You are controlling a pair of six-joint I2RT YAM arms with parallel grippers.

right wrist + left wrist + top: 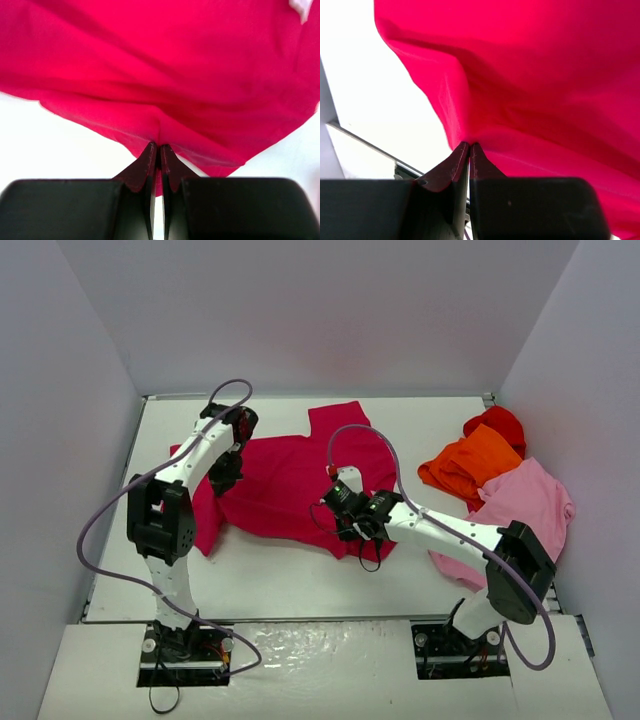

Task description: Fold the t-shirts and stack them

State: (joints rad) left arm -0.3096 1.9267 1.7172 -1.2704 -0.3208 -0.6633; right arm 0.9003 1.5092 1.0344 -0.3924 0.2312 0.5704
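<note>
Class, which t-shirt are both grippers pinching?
The crimson t-shirt, spread mid-table; the orange, light pink and bright red ones lie heaped at the right.

The crimson t-shirt [285, 480] lies spread and rumpled across the middle of the table [290, 580]. One sleeve reaches toward the far edge, its left side is bunched in darker folds, and a small white tag [300, 7] shows on it. Well apart at the right, three shirts are heaped together: the bright red t-shirt [497, 423] farthest, the orange t-shirt [470, 465] crumpled against it, and the light pink t-shirt [525, 502] nearest, lying flatter.
</note>
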